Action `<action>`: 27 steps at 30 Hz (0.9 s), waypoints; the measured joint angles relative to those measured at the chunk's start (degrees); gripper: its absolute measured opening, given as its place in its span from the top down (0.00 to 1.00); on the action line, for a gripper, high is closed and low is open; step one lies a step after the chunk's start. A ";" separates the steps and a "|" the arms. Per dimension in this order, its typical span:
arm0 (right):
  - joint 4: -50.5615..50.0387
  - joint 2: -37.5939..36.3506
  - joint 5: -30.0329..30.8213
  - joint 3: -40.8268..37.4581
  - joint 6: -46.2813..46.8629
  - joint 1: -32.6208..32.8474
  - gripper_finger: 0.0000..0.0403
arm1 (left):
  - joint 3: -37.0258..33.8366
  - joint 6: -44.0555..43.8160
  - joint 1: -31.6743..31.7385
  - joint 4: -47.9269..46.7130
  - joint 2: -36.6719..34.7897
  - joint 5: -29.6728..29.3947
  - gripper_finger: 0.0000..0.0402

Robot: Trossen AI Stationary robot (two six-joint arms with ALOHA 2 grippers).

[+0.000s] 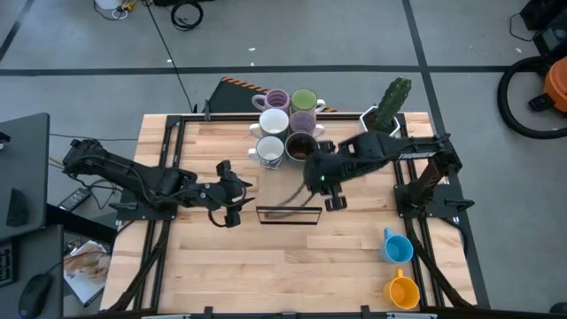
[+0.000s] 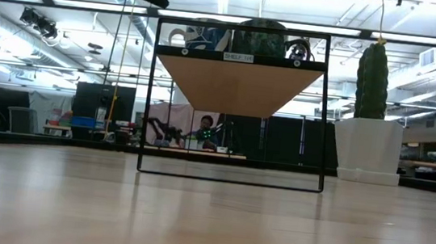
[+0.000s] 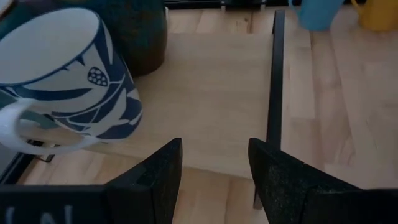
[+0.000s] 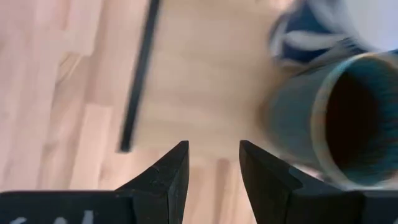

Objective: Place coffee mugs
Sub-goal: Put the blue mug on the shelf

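Nearest the overhead camera, at the bottom right of the frame, an orange mug (image 1: 403,291) lies on the table (image 1: 292,266) with a blue mug (image 1: 397,245) just above it. Six more mugs cluster at the upper middle of the frame: a lilac mug (image 1: 277,99) and a light green mug (image 1: 304,101) at the back, a white mug (image 1: 273,122) and a second lilac mug (image 1: 302,122) in the middle, then a white-and-blue patterned mug (image 1: 269,151) beside a dark brown mug (image 1: 299,147). They seem to stand on a black-framed wooden shelf (image 2: 239,79). A cactus pot (image 1: 386,111) sits to their right.

Over the middle of the frame, the right hand (image 1: 334,200) hangs beside the dark brown mug, fingers parted and holding nothing. Left of centre, the left hand (image 1: 232,215) hovers, also parted and bare, with the patterned mug close before it in its wrist view.
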 joint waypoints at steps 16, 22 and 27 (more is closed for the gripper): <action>-2.33 -2.67 -5.54 -20.96 27.20 15.80 0.64 | 0.00 2.25 0.07 -2.95 -0.09 3.58 0.52; -2.06 -5.14 -10.66 -27.88 48.35 20.65 0.64 | 0.00 3.02 0.07 -2.94 -0.09 3.60 0.52; -0.67 -7.64 -13.09 -33.68 65.56 24.72 0.64 | 0.00 3.06 0.02 -2.90 -0.09 7.02 0.52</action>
